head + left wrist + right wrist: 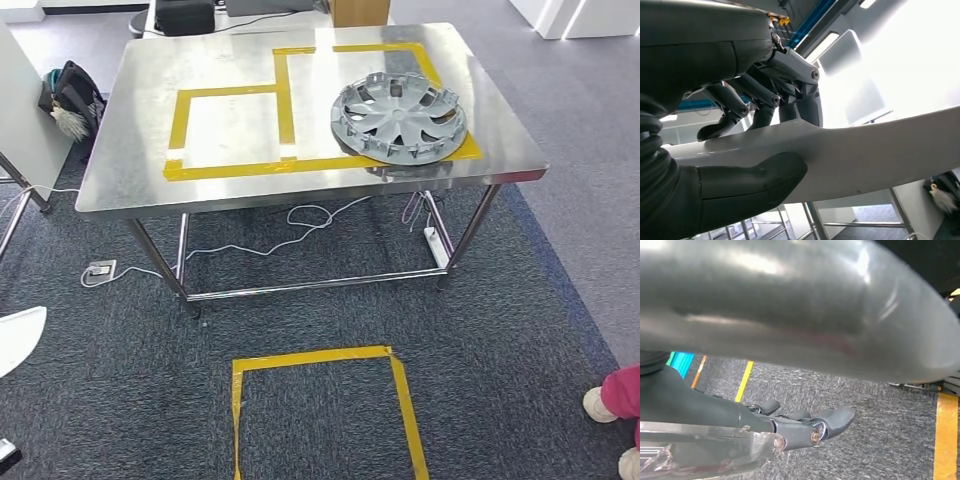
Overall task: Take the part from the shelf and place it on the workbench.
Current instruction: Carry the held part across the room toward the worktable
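While the left robot hand [753, 90] clamps the white part [874, 150], I'm mid-carry, short of the bench [121, 180] at upper centre. Right robot hand [806, 427]: can't tell. Next: close in, set down.

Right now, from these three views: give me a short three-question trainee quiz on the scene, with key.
1. True or false: the hubcap lies on the floor.
2. The left hand grips: A) a white panel, B) a cable, C) nothing.
3. Fill in: the tape marking the steel table is ___.
Key: 1 false, it lies on the table; 2 A, with the fingers on one face and the thumb on the other; 3 yellow.
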